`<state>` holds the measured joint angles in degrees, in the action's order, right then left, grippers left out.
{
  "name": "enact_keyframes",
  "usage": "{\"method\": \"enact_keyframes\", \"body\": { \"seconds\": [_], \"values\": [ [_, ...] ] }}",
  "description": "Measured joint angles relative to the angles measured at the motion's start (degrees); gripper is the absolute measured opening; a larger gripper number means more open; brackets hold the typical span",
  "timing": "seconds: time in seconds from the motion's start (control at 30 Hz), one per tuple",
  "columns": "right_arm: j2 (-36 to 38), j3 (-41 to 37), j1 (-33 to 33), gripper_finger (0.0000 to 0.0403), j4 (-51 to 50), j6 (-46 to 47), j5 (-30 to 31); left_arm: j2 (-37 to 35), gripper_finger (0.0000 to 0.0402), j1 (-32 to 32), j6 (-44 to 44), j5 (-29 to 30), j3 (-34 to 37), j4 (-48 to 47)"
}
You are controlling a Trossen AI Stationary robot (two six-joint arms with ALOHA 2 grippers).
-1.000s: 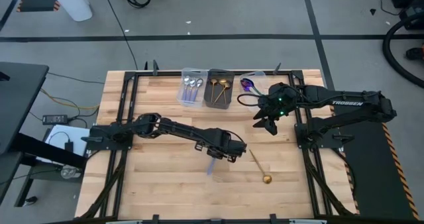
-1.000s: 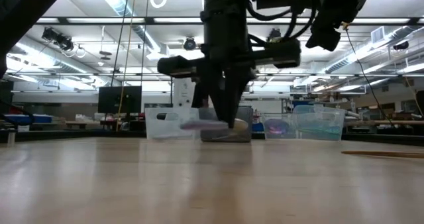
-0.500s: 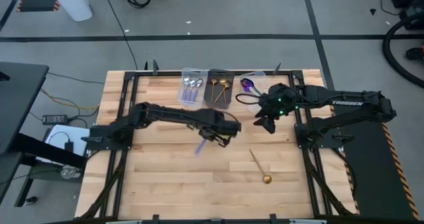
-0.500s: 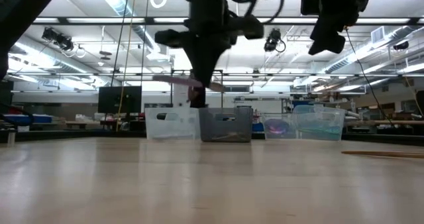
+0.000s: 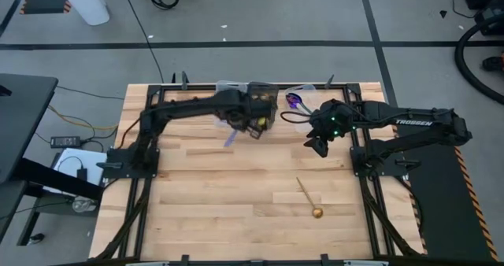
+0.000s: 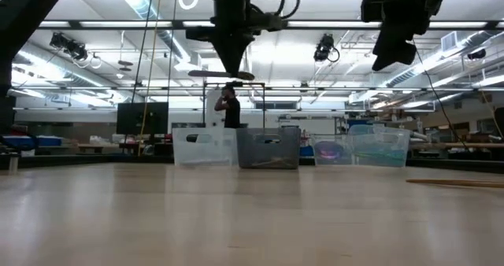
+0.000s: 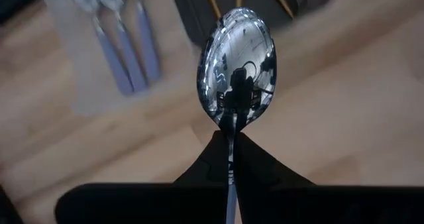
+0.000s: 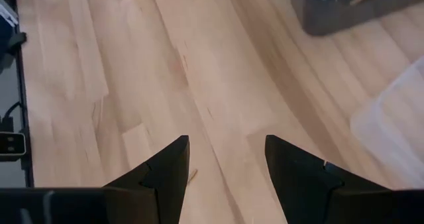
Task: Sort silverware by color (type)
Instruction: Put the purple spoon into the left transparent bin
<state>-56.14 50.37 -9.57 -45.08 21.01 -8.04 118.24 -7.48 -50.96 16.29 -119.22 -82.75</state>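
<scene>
Aloft, left hand (image 7: 228,159) pinching silver spoon (image 7: 236,66), near bins' edge (image 5: 236,87).

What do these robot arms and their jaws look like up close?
Both arms are dark, nearly black, built of slim jointed segments. The right arm carries white TROSSEN lettering, small green lights near its wrist and a looping black cable. The right gripper ends in two flat, pointed black jaws; the left gripper has the same tapering black jaws.

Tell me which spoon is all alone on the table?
The gold spoon, lying by itself on the bare wood near the front. The others sit in the bins at the back, except a silver spoon held up by the left tool.
</scene>
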Motion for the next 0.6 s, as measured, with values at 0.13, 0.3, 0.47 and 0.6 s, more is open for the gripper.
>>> {"method": "enact_keyframes", "body": {
  "seconds": [0.13,0.3,0.47,0.6],
  "values": [
    [0.0,0.0,-0.7,0.0207,2.8,-1.5,0.0,-0.7,0.0011,-4.9,5.3,0.3,0.0,0.1],
    [0.0,0.0,-1.9,0.0207,5.8,-3.8,0.0,-0.7,0.0011,-11.4,10.2,0.1,0.0,1.2],
    [0.0,0.0,-3.3,0.0207,5.4,-5.8,-0.2,-0.7,0.0011,-17.1,14.6,0.1,0.0,3.4],
    [0.0,0.0,-3.9,0.0207,5.2,-5.4,0.1,-0.4,0.0011,-21.4,17.7,-0.1,0.0,6.4]
  ]
}}
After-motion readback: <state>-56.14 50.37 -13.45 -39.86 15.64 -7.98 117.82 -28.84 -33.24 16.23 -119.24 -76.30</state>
